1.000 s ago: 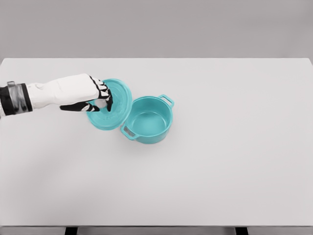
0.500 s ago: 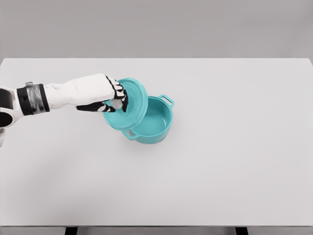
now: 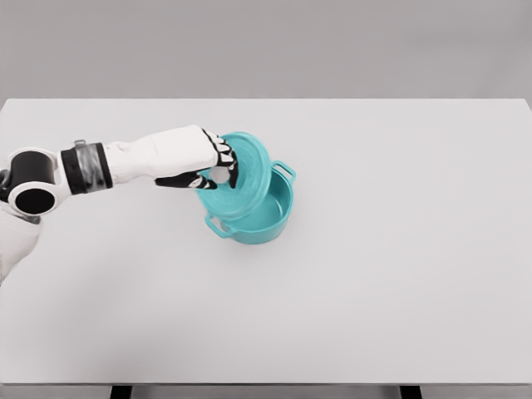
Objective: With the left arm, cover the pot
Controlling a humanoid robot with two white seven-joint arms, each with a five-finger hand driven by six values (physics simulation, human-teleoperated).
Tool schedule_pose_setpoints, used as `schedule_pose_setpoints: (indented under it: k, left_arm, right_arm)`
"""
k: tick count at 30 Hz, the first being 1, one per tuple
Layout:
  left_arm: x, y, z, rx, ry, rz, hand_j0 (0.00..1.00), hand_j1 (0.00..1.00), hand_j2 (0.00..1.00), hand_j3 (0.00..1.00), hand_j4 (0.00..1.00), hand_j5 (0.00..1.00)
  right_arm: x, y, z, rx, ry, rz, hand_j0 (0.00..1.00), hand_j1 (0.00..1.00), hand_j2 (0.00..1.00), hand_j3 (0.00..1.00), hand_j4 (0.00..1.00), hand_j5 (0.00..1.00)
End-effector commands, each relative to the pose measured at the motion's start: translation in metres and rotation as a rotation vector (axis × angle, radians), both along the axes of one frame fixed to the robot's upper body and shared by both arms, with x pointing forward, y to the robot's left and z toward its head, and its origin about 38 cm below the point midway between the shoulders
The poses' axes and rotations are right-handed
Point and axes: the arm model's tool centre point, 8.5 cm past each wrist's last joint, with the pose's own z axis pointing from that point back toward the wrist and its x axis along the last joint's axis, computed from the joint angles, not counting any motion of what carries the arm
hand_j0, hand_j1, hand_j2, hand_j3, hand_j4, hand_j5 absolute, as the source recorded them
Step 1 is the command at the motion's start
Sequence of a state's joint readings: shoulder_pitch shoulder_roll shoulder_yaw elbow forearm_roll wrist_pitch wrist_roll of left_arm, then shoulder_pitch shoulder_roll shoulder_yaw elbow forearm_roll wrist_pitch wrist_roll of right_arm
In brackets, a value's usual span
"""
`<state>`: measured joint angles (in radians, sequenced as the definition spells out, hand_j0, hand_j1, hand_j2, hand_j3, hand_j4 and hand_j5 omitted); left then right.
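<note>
While the lid is being held tilted over the pot, the scene is cataloguing as follows, largest item first.

Counter [image 3: 399, 274]: a wide pale grey surface, carrying the pot left of its middle.

Left arm: white, coming in from the picture's left edge and reaching across the counter toward the pot. The right arm is not showing.

Pot [image 3: 264, 223]: teal, round, sitting upright on the counter, with one loop handle showing at the back right and one at the front left. Its opening is lying partly under the lid; the right part of the interior is showing uncovered.

Lid [image 3: 249, 170]: teal, disc-shaped, hanging tilted above the pot's left rim, its right side raised; whether its lower edge is touching the rim cannot be told. It is looking rigid and smooth, probably of moderate weight and likely slippery on its glazed-looking face, so the knob at its centre is reading as the sound place to hold it, not the thin rim.

Left hand [image 3: 218, 169]: black-and-white fingers [image 3: 223, 158] closing around a pale knob on the lid's centre, gripping it.

Judged status: the lid is not yet seated and is needing levelling and centring over the pot before lowering.
</note>
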<state>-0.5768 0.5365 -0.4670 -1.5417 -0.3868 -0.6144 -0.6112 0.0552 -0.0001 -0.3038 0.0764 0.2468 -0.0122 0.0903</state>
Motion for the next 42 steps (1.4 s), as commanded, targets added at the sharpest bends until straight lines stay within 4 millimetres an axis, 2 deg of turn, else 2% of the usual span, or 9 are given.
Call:
schedule_pose_setpoints:
  k: [1,15,27,42]
  left_arm:
    - [0.002,-0.006,-0.003,-0.013,0.008,0.001,0.43,0.43,0.43,0.43,0.43,0.43]
    - [0.005,-0.021,-0.014,-0.020,0.025,-0.005,0.43,0.43,0.43,0.43,0.43,0.43]
    - [0.004,-0.018,-0.018,-0.016,0.035,0.002,0.44,0.44,0.44,0.44,0.44,0.44]
    - [0.004,-0.018,-0.019,-0.017,0.038,0.001,0.51,0.51,0.51,0.51,0.51,0.51]
  right_arm:
    - [0.000,0.000,0.000,0.000,0.000,0.000,1.00,1.00,1.00,1.00,1.00,1.00]
    - [0.000,0.000,0.000,0.000,0.000,0.000,1.00,1.00,1.00,1.00,1.00,1.00]
    - [0.000,0.000,0.000,0.000,0.000,0.000,1.00,1.00,1.00,1.00,1.00,1.00]
    - [0.000,0.000,0.000,0.000,0.000,0.000,1.00,1.00,1.00,1.00,1.00,1.00]
